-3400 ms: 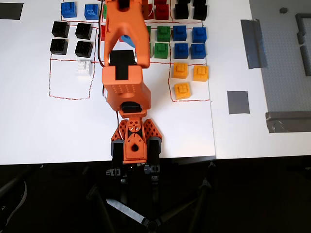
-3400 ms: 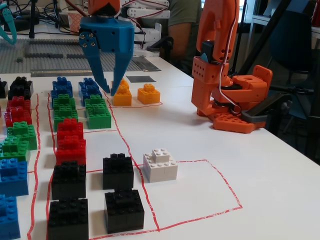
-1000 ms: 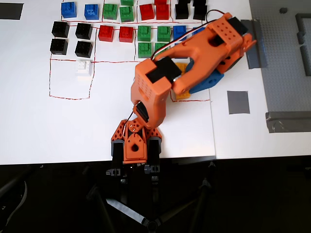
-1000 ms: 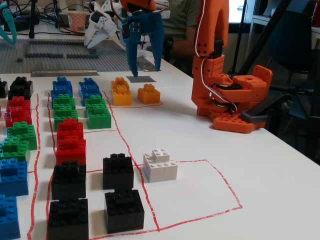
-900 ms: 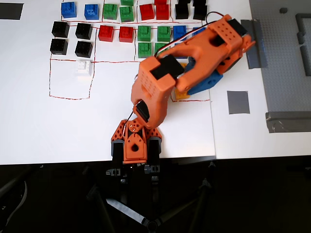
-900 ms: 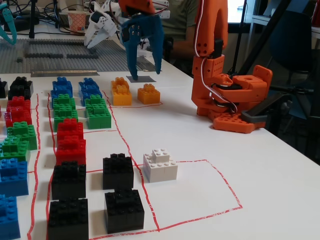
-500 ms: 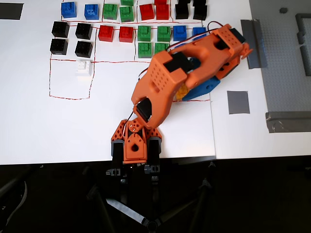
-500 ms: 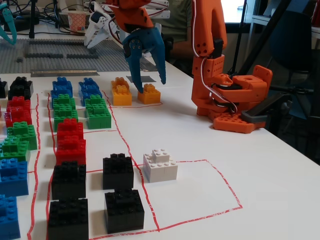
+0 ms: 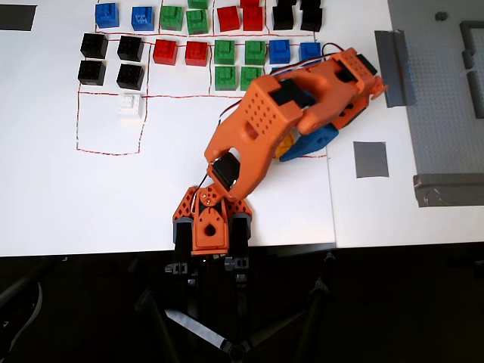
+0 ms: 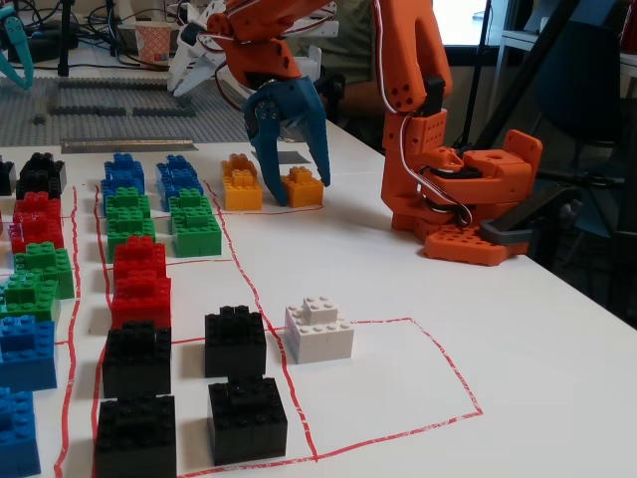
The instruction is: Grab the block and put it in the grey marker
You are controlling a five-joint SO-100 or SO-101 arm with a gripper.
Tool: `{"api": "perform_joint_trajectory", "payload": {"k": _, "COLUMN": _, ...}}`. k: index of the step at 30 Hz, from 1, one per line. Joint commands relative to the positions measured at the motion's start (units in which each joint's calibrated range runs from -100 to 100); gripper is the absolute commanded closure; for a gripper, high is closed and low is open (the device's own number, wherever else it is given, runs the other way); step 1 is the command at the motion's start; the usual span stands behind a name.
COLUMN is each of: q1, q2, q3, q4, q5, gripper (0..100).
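The block [image 10: 303, 186] sits on the white surface [image 10: 518, 349] between the spread blue fingers [image 10: 317, 134], not yet gripped. Light, rigid and smooth-sided, it likely suits a flat-wall pinch. The grey marker [image 9: 370, 159] lies at three o'clock overhead.

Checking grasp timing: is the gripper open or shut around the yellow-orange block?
Open. In the fixed view the gripper has its blue fingers spread either side of the block, which sits flat on the table.
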Motion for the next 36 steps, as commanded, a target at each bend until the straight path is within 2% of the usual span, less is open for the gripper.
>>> {"api": "perform_joint_trajectory", "payload": {"k": 1, "q1": 1.9, "q2": -2.6, "q3": -2.3, "q4": -2.2, "q5": -0.6, "gripper": 76}}
{"api": "perform_joint_trajectory", "payload": {"k": 4, "q1": 2.1, "q2": -1.6, "q3": -1.1, "q4": -3.9, "q5": -0.6, "gripper": 80}}
{"api": "perform_joint_trajectory", "payload": {"k": 6, "q1": 2.0, "q2": -1.4, "q3": -0.6, "q4": -4.5, "q5": -0.4, "gripper": 95}}
{"api": "perform_joint_trajectory", "payload": {"k": 8, "q1": 2.0, "q2": -1.5, "q3": -0.6, "q4": -4.4, "q5": -0.4, "gripper": 99}}
{"api": "perform_joint_trajectory", "payload": {"k": 12, "q1": 2.0, "q2": -2.2, "q3": -1.6, "q4": -3.6, "q5": -0.8, "gripper": 100}}
{"api": "perform_joint_trajectory", "payload": {"k": 17, "q1": 2.2, "q2": -5.9, "q3": -9.1, "q4": 5.0, "q5": -0.2, "gripper": 100}}
{"api": "perform_joint_trajectory", "payload": {"k": 30, "q1": -1.2, "q2": -16.6, "q3": -29.3, "q4": 5.0, "q5": -3.2, "gripper": 100}}
{"api": "perform_joint_trajectory", "payload": {"k": 36, "q1": 0.9, "q2": -13.7, "q3": -41.6, "q4": 5.0, "q5": -2.9, "gripper": 100}}
